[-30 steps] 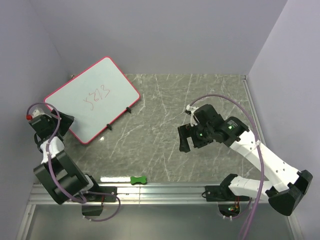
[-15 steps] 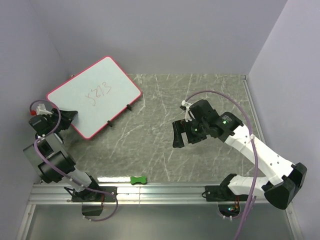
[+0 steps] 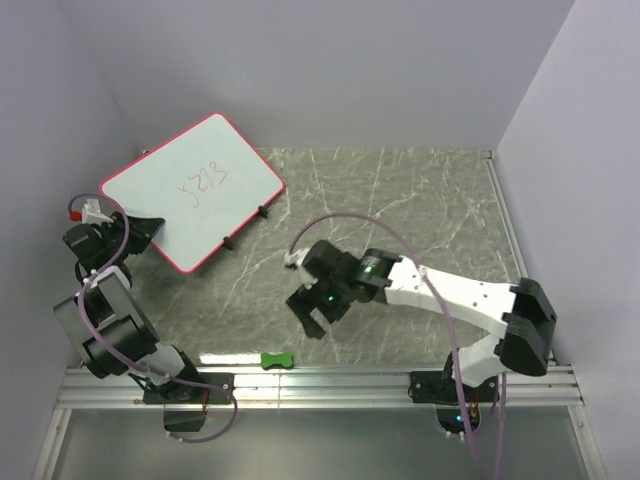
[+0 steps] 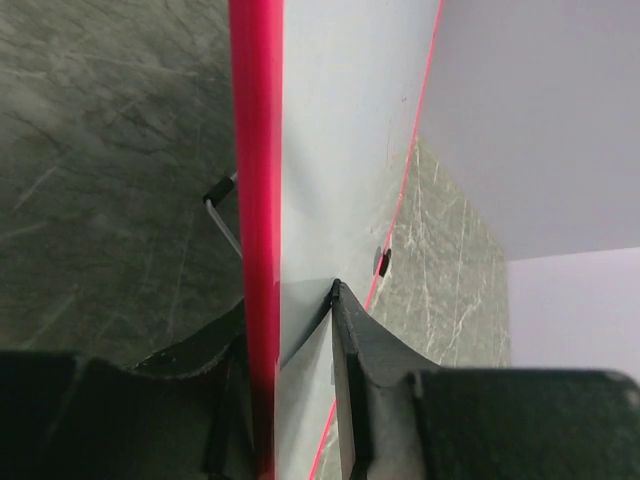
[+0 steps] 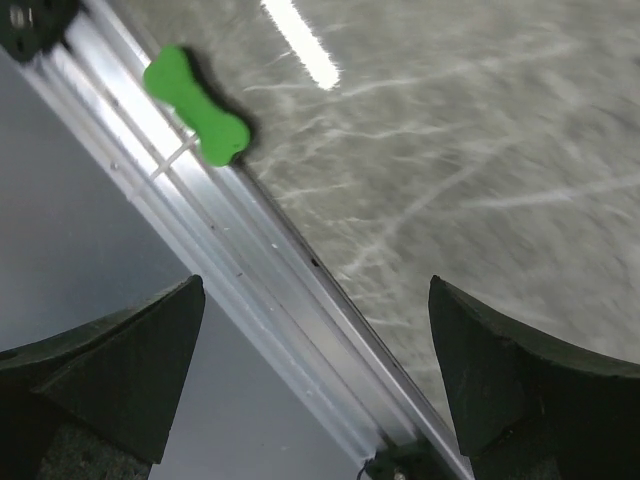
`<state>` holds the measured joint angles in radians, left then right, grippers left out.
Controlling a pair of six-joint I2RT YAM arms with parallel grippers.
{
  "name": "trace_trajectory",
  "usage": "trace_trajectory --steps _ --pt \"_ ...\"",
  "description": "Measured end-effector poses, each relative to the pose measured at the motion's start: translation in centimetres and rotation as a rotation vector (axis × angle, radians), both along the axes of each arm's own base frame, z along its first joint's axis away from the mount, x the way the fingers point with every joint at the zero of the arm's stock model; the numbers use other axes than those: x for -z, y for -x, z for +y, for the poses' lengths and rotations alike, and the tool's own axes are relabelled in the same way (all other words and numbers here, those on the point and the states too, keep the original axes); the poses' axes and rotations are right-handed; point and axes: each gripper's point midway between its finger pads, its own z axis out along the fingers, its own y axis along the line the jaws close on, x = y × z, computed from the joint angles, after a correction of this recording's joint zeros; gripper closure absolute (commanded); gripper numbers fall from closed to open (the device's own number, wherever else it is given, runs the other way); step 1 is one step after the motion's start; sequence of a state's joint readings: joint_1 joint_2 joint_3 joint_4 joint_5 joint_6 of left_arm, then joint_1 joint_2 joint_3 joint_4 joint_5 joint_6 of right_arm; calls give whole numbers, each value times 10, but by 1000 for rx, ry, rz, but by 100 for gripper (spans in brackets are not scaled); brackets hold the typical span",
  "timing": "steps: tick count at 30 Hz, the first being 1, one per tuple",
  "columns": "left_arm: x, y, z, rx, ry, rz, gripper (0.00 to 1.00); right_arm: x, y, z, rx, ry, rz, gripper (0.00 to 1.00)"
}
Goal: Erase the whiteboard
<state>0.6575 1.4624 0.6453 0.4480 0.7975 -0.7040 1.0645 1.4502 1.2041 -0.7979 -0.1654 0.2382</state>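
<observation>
Right arm has swung from mid-right across toward the near-left of the table (image 3: 420, 200); right gripper (image 3: 312, 318) now hangs above the marble near the front rail (image 3: 350, 372), with the green bone-shaped piece (image 3: 276, 360) just near-left of it. Whiteboard (image 3: 190, 190) has shifted slightly up and right in the top view since a second ago.

Right gripper (image 5: 315, 290): jaws wide apart, nothing between them; wrist view looks down on the rail (image 5: 270, 290) and the green bone-shaped piece (image 5: 195, 105), which lies at the table's edge against the rail.

Left gripper (image 3: 140, 233) is clamped on the whiteboard's near-left edge. In the left wrist view its fingers (image 4: 355, 340) pinch the red rim, one each side, the whiteboard (image 4: 340, 150) seen edge-on.

Whiteboard sits at the far-left corner of the table. Red scribble (image 3: 200, 182) on its face (reads roughly like digits). Two small black pegs (image 3: 263, 210) on its right edge.
</observation>
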Motion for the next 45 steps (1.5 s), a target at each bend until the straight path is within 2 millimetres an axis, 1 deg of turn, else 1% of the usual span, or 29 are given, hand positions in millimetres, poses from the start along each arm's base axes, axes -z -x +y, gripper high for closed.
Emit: trace_trajectory --steps 2,8,12,14,18,22,25,28,31,34,36,38,39,41,42,43,44,45 --pt "-1 1 -3 5 -6 5 99 14 14 14 -82 22 -4 0" --pt "-4 4 -9 7 -13 18 99 52 46 41 -271 118 -52 2" --pt "-4 4 -11 8 -28 21 99 64 70 65 -385 123 -91 2" --pt "-4 4 -12 8 -30 25 99 67 77 76 -417 109 -104 3" --pt "-5 5 -14 6 -38 30 100 68 76 91 -423 81 -147 4" --pt "-6 5 -17 6 -52 32 99 66 65 113 -407 47 -220 5" --pt "-7 5 -18 3 -59 35 99 73 58 127 -393 35 -265 8" --pt "-7 5 -18 -1 -62 37 100 85 54 132 -384 43 -284 8" --pt "-8 5 -19 -2 -64 37 99 96 53 133 -377 44 -284 9" --pt "-8 5 -20 -3 -68 38 99 109 55 124 -365 59 -274 9" --pt "-8 5 -20 -4 -70 40 99 119 56 115 -355 80 -266 11" --pt "-8 5 -20 -4 -71 41 99 124 55 109 -348 95 -270 12" --pt "-8 5 -21 -4 -71 42 99 124 55 108 -343 93 -270 18" --pt "-8 4 -22 -4 -75 43 99 124 55 110 -340 86 -268 25" --pt "-9 5 -22 -5 -78 42 100 123 57 110 -339 82 -264 39" --pt "-9 4 -23 -5 -81 42 100 123 58 111 -344 78 -261 45" --pt "-10 4 -24 -6 -83 41 99 122 62 113 -348 68 -253 58" --pt "-10 4 -24 -8 -86 43 99 122 65 116 -353 59 -247 63"
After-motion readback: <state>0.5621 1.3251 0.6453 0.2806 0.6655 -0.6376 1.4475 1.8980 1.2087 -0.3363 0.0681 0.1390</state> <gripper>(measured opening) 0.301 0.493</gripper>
